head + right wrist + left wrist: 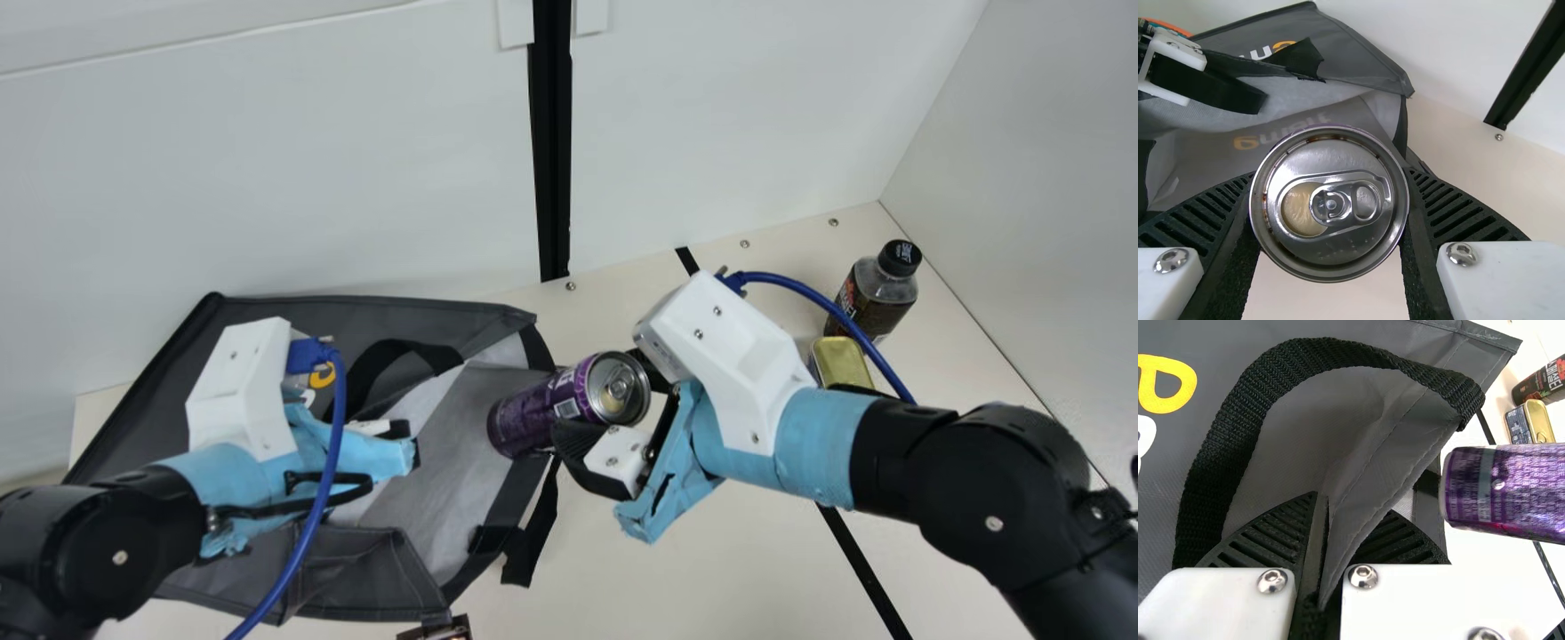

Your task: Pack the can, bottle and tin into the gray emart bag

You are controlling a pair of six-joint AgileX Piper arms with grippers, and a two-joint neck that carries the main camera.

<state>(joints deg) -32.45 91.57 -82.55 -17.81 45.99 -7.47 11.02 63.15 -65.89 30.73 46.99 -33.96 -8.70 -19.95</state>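
Cream table [622, 569] gives moving room at 5 o'clock, main view. Gray emart bag [455, 436] at 8, mouth toward 3; left gripper [404, 437] pinching its edge, I think. Bottle [876, 298] at 3, near table's edge. Right gripper [612, 411] clamped on can [533, 411] at bag's mouth. Tin [840, 363] just beside bottle, at its 7.

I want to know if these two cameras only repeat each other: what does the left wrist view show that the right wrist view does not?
Left wrist view: the bottle, the tin, and the printed side of the can.
Right wrist view: the lid with its pull tab, and the black wall strip.
Both: the can, the gray bag and the left gripper.
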